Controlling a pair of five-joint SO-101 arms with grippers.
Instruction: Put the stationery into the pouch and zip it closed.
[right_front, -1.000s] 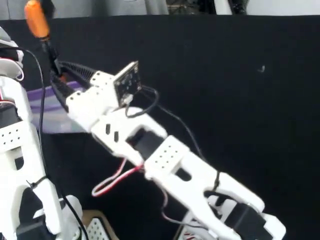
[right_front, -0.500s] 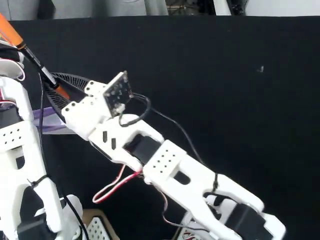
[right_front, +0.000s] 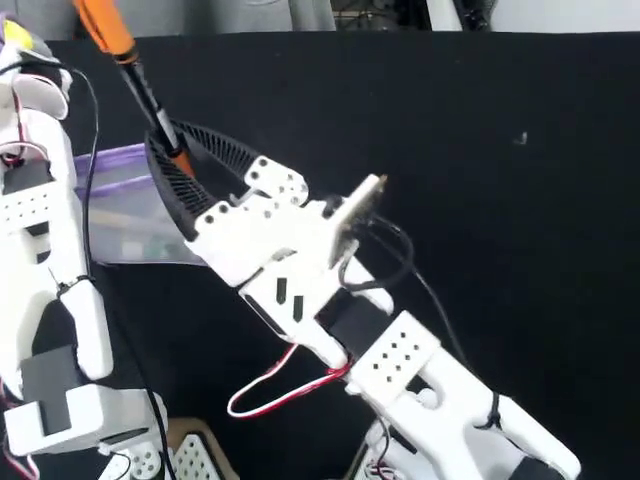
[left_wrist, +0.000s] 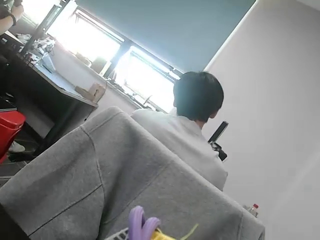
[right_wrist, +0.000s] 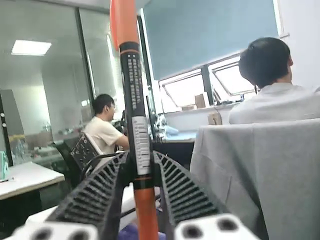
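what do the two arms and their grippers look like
Both arms are white plastic shells with black motor blocks and panels of small round holes. The right arm carries a bare camera board with a looping black cable, plus a red and white wire. The right gripper has black ribbed, curved fingers. The left arm has a thin black cable.

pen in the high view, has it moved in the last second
Yes. The pen, clamped in the right gripper, first swung left and then moved right. Its orange end now crosses the far edge of the table farther right than before.
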